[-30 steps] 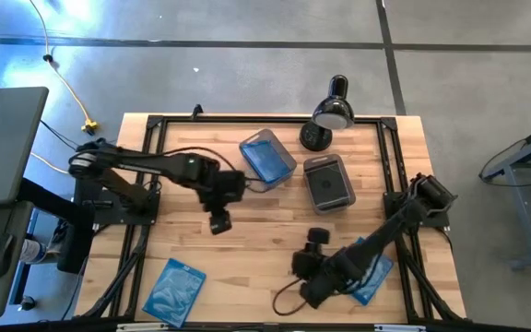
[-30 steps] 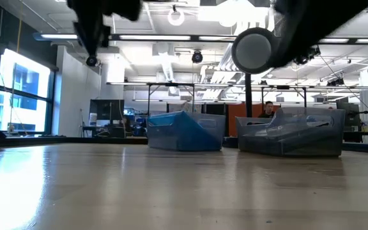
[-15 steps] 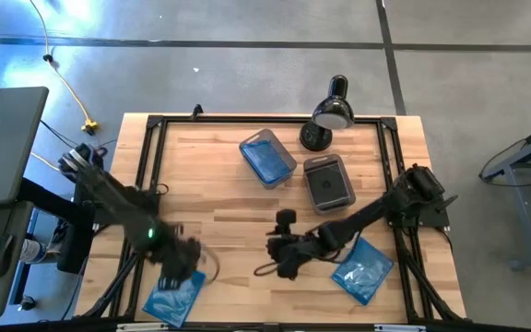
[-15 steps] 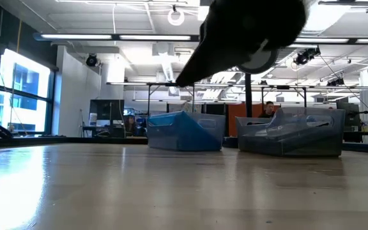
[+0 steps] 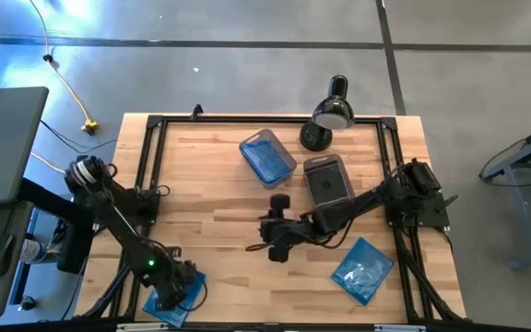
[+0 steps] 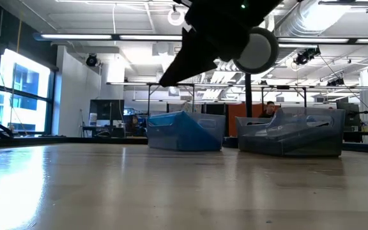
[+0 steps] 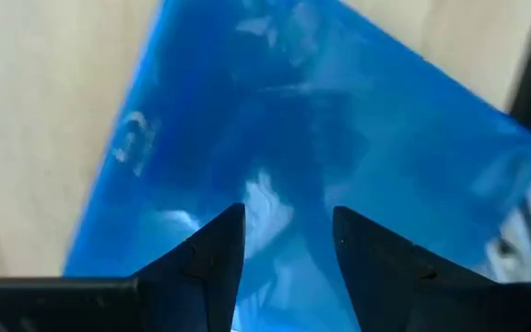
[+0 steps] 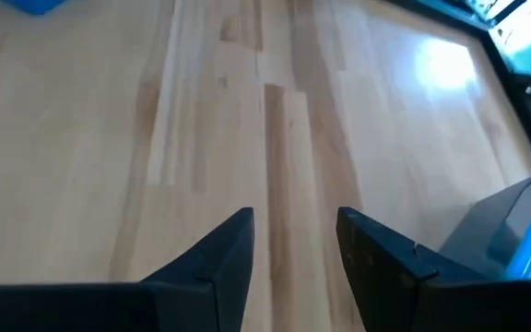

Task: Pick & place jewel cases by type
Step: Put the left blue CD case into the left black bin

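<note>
A glossy blue jewel case [image 5: 192,281] lies flat on the table near its near left corner. My left gripper [image 5: 171,297] is open right over it, fingers pointing down; the case fills the left wrist view [image 7: 339,120] behind the open gripper [image 7: 284,226]. A second blue case [image 5: 362,269] lies flat at the near right, apart from both grippers. My right gripper [image 5: 267,242] is open and empty over bare wood at the table's middle [image 8: 293,226]. Its arm [image 6: 222,38] hangs at the top of the low view. My left gripper comes at the blue case's broad face [image 7: 275,198] from above, its fingers open and pointing down. I cannot tell whether the fingertips touch the case. The case lies flat on the table.
Two smoky grey tubs stand at the far middle: one holding blue cases [image 5: 267,157] [image 6: 185,131], one holding dark cases [image 5: 328,182] [image 6: 292,131]. A black dome lamp [image 5: 330,115] stands behind them. A black frame [image 5: 150,166] runs along the table's edges.
My left gripper has swung from beside the blue tub at the table's middle toward the near left corner and down over the blue case there. My right gripper has moved from the near right, by the other blue case, toward the table's middle. Both cases have stayed flat.
</note>
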Available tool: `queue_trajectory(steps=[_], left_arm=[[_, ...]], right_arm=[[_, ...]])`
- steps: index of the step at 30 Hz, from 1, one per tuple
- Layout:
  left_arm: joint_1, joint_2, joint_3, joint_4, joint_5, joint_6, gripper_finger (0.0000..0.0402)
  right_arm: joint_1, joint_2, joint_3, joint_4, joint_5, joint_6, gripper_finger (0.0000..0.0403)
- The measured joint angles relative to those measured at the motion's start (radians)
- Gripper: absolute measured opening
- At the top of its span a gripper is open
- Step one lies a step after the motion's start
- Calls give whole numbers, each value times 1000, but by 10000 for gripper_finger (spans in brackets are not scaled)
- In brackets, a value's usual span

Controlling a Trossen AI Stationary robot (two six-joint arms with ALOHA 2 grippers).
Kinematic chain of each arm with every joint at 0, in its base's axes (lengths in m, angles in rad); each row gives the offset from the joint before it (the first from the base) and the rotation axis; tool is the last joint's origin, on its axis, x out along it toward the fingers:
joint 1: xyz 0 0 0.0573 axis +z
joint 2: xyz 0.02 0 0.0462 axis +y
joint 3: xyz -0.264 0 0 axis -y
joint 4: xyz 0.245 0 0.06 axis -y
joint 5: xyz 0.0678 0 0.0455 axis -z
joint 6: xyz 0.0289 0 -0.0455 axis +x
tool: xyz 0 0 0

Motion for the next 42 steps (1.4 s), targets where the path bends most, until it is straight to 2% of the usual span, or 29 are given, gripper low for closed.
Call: queue_trajectory(steps=[3,9,14,17,19,25,27,30,36,40,42], left_arm=[[0,27,1,-1,-63,68,163],[64,43,3,-9,-248,352,163],[217,45,0,-18,-482,543,163],[344,45,0,-15,-570,567,163],[428,45,1,-12,-556,546,163],[616,31,49,0,-369,417,163],[655,19,77,-39,-350,364,163],[706,10,141,-129,-349,384,163],[734,-34,282,-532,-377,446,163],[684,-94,294,-640,-408,436,163],[649,-134,275,-631,-407,407,163]], right_arm=[[-11,0,0,35,-3,-41,153],[-12,0,0,80,-7,-115,153],[-12,0,0,117,-54,-164,153],[-13,0,0,127,-124,-151,153],[-12,0,1,122,-151,-100,153],[-11,0,1,-10,-161,46,153],[-17,0,1,-63,-202,123,153],[-26,0,1,-99,-235,186,153],[-34,0,1,-75,-230,234,153],[-28,18,1,-14,-230,252,153],[-28,38,1,34,-239,257,153]])
